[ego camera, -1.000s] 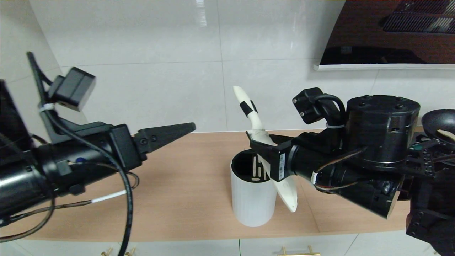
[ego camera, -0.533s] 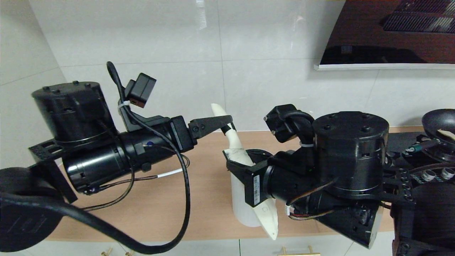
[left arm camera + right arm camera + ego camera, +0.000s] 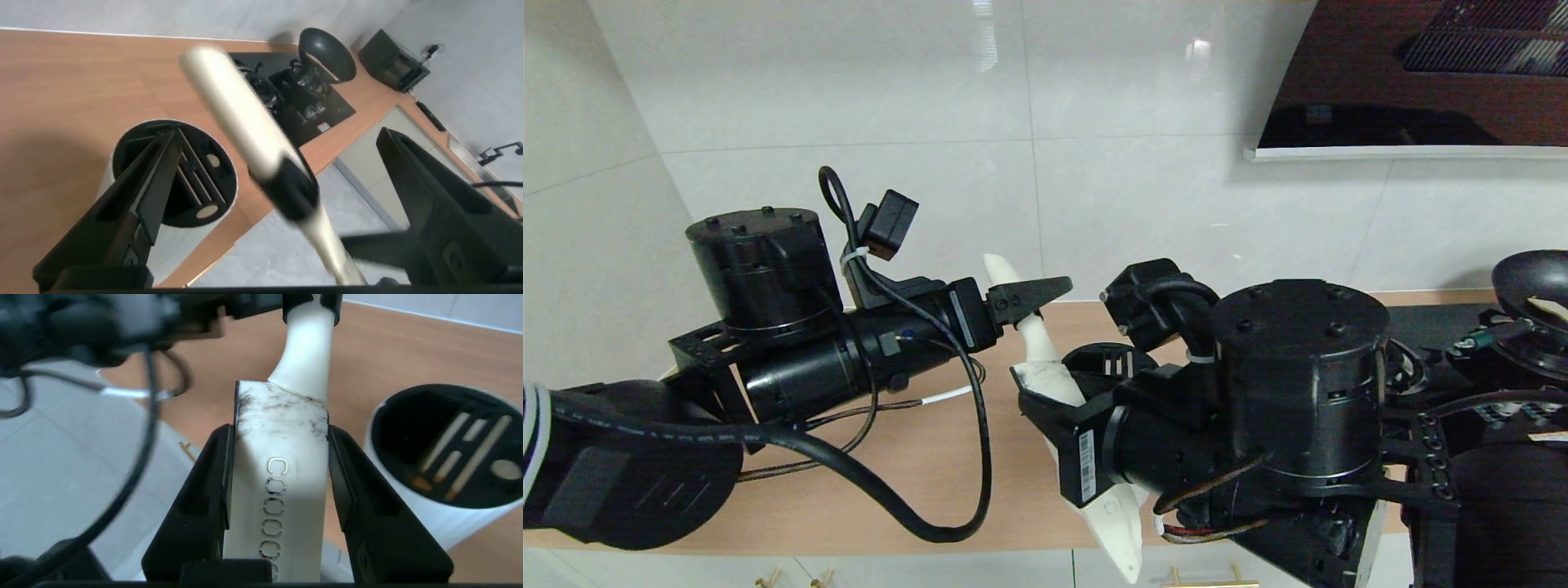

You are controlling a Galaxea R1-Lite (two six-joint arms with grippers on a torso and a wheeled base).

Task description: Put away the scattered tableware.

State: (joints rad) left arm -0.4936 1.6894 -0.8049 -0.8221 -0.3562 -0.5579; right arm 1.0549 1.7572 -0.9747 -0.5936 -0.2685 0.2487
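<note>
The white knife (image 3: 1036,343) is kept clamped in the right claw (image 3: 280,498), tilted above the desk (image 3: 915,457), beside the white holder (image 3: 458,527). The left claw (image 3: 282,163) is spread apart around its handle.

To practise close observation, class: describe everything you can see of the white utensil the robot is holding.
The white utensil is a plastic-looking knife: a rounded handle with a black band, widening to a flat, dark-scuffed blade with a row of slots. The right gripper clamps its jaws on the blade's edges, holding it tilted above the wooden counter, handle up. The left gripper, jaws open, straddles the handle without touching.
</note>
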